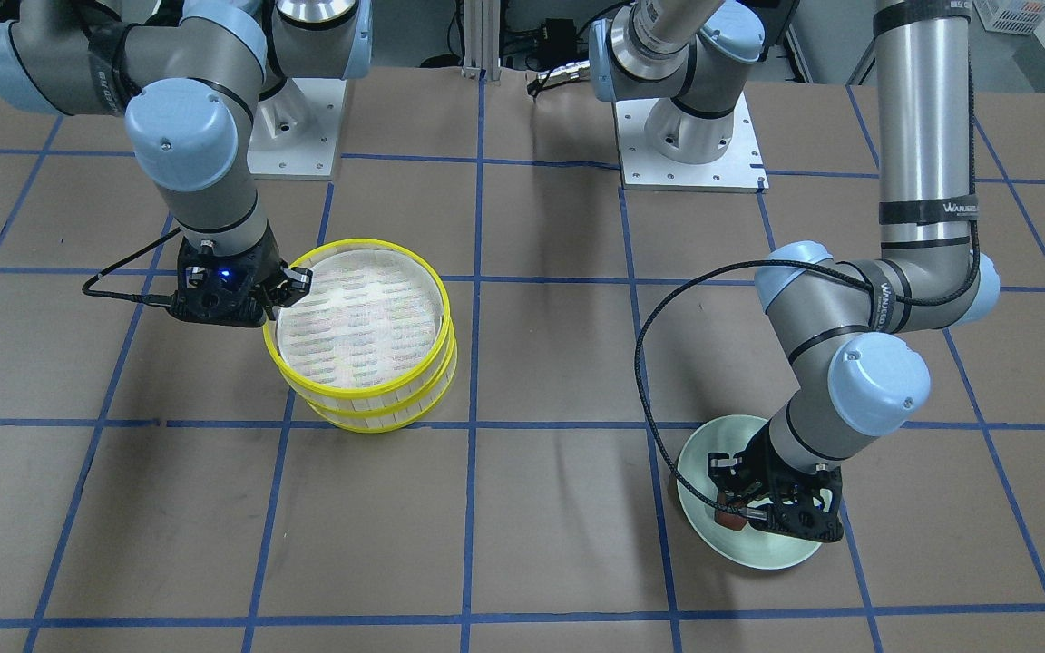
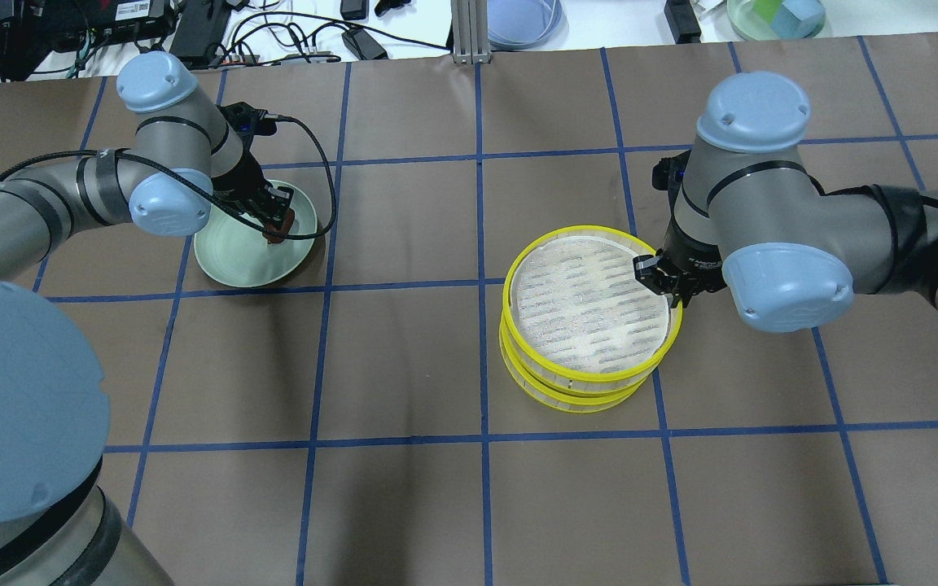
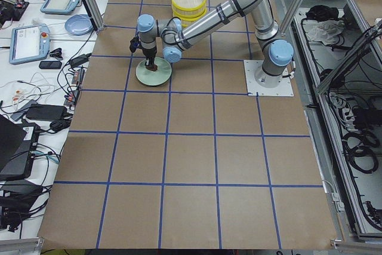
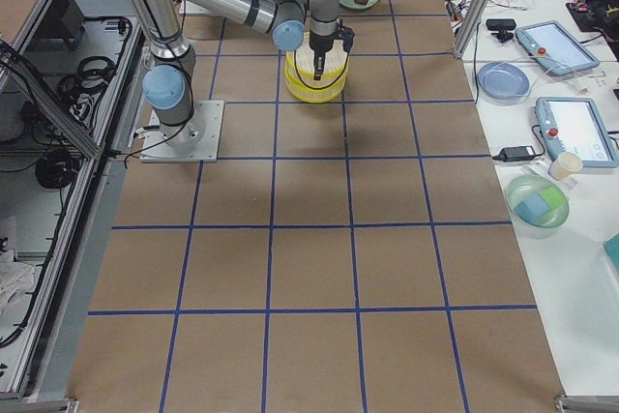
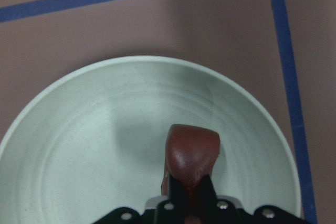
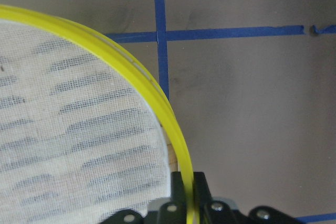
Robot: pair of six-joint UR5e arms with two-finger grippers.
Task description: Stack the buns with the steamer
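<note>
Firmly, the left pincer point(image 2: 278, 224) gripped the reddish-brown bun point(image 5: 192, 153), best lifted straight off the plate point(image 5: 79, 145) beneath it, as the right pincer point(image 2: 658, 273) pinched the steamer rim point(image 6: 157, 98).

Brown table point(image 2: 404, 505), blue tape grid point(image 2: 481, 366)

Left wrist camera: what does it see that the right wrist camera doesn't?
Only the left wrist camera shows the pale green plate and the reddish-brown bun pinched in the left gripper. Only the right wrist camera shows the yellow steamer, its rim pinched by the right gripper. Both show the brown table crossed by blue tape.
</note>
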